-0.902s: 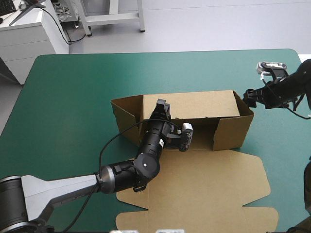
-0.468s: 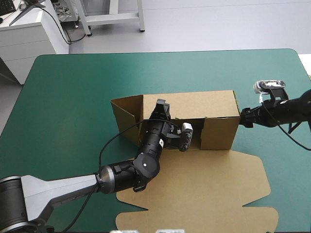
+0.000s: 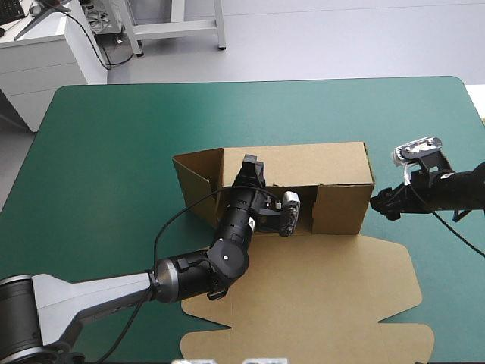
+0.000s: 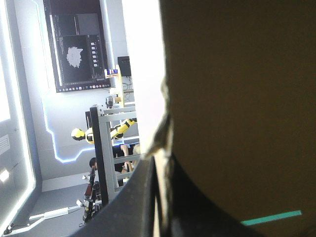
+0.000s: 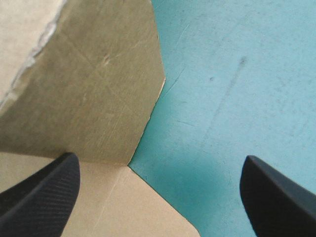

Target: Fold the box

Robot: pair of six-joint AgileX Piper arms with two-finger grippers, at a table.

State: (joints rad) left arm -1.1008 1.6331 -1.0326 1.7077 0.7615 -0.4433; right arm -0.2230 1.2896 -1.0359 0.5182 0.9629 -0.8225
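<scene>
High view showed the left gripper (image 3: pixel 254 168) clamped on the box (image 3: pixel 303 163) wall; the right gripper (image 3: pixel 377 203), spread apart, sat beside its end.

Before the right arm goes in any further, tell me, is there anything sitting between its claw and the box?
Nothing visible. The right claw is open and right beside the end wall of the box. Apart from the board, the right wrist view shows only bare cover ahead of the claw.
</scene>
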